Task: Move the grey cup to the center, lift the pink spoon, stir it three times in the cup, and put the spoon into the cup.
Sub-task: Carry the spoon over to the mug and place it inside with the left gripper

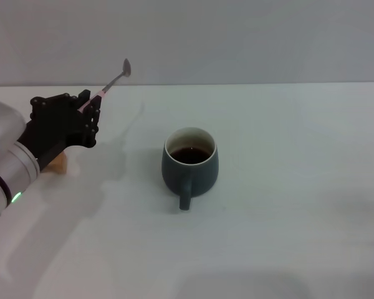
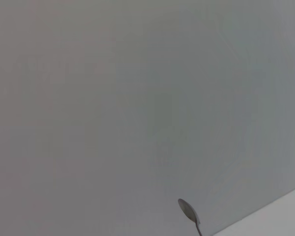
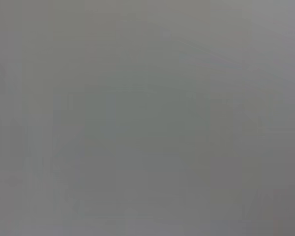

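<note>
The grey cup stands upright near the middle of the white table, handle toward me, with dark liquid inside. My left gripper is at the left, well to the left of the cup and above the table. It is shut on the pink spoon, which sticks up and to the right with its metal bowl at the top. The spoon's bowl also shows in the left wrist view against the wall. My right gripper is out of view.
A small tan block lies on the table under my left arm. A grey wall runs behind the table's far edge. The right wrist view shows only plain grey.
</note>
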`<act>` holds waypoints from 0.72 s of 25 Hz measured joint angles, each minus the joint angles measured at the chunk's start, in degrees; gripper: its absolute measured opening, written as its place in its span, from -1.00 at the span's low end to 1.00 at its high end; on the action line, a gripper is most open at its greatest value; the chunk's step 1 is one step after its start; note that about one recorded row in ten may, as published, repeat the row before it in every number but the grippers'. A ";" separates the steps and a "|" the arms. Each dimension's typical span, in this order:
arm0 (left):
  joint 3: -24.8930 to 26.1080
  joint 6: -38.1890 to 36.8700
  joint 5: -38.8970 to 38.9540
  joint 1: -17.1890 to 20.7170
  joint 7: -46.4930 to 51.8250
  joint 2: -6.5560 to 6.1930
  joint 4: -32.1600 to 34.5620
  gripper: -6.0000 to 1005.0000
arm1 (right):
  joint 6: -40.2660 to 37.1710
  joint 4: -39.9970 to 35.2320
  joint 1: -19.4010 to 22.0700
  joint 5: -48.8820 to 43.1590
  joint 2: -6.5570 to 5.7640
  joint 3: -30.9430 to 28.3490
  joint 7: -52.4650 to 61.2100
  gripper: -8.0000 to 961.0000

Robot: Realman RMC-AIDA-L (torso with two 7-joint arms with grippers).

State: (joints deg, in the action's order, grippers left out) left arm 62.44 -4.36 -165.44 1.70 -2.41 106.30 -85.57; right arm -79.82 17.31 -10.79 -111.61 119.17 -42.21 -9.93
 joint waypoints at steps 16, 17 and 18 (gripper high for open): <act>1.78 10.75 0.11 -0.93 -7.52 0.52 -7.87 -0.71 | -0.32 -0.70 2.31 0.00 0.00 -4.45 0.00 -0.99; 1.95 12.81 0.26 -1.09 -9.10 0.60 -9.49 -0.71 | -0.36 -0.70 2.40 0.00 0.00 -4.58 0.00 -0.99; 2.07 14.45 0.28 -1.20 -10.03 0.73 -10.30 -0.71 | -0.39 -0.70 2.52 0.00 0.00 -4.72 0.00 -0.99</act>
State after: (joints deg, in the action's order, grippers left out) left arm 64.52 10.09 -165.16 0.50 -12.44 107.03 -95.87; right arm -80.21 16.60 -8.27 -111.61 119.18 -46.93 -9.93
